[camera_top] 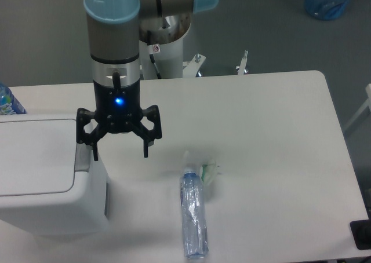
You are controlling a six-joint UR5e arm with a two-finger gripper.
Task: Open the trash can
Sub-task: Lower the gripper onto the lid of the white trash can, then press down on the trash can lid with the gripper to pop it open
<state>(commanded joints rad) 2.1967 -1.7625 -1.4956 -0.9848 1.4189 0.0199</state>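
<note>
The trash can (pixel 40 176) is a large boxy white bin at the left of the table, its flat lid down. A grey push tab (pixel 84 159) sits at the lid's right edge. My gripper (pixel 120 153) hangs from the arm, pointing down, with its fingers spread wide and nothing between them. Its left fingertip (pixel 94 153) is over the right edge of the bin, by the tab; I cannot tell if it touches. Its right fingertip (pixel 146 152) hangs over bare table beside the bin.
A clear plastic bottle (pixel 193 212) lies on its side right of the bin, with a small crumpled wrapper (pixel 210 171) by its cap. A blue bottle (pixel 7 101) shows at the far left edge. The table's right edge (pixel 342 135) slants down.
</note>
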